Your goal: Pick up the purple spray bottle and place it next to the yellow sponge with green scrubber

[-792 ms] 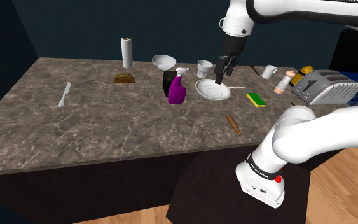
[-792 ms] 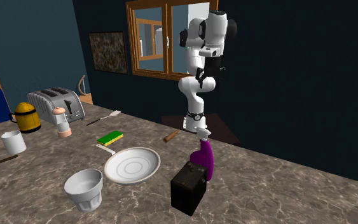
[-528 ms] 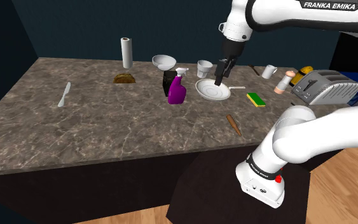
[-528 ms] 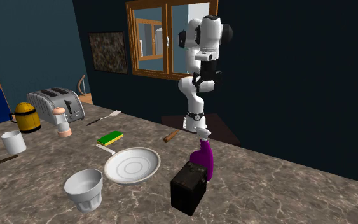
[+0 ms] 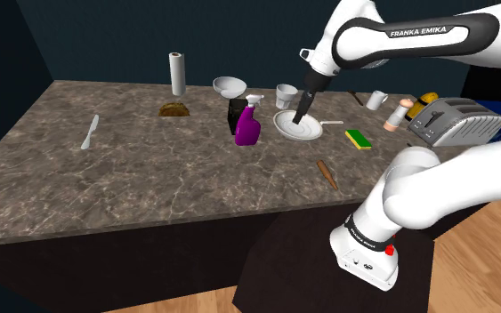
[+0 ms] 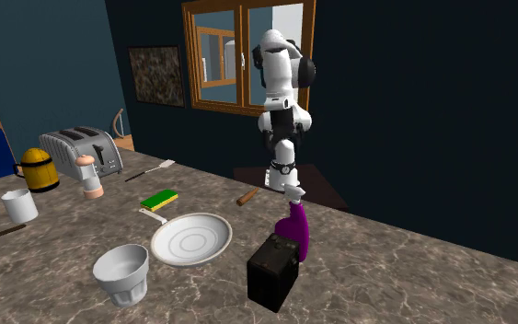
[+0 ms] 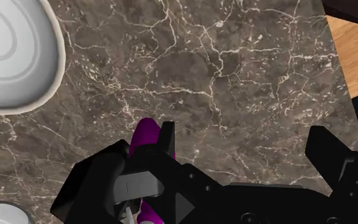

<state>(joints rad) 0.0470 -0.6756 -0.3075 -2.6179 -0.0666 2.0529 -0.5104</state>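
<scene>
Jaws stand apart on the gripper (image 7: 244, 143), clasping nothing. You have no step completed: the purple spray bottle (image 5: 247, 129) stands upright on the countertop (image 5: 150, 169), just beside a black box (image 6: 273, 271), well apart from the yellow sponge (image 5: 359, 138), with a white plate (image 5: 297, 125) between them. Grasp, lift and placement are all outstanding. Surface: dark veined marble. Room: dark blue walls, wood-framed window (image 6: 247, 55), wooden floor (image 5: 471, 276).

Marble counter (image 5: 150, 169) w/ white plate (image 5: 309, 132), black box (image 6: 273, 272), toaster (image 5: 453, 121), paper-towel roll (image 5: 178, 73) & bowl (image 5: 230, 86).
</scene>
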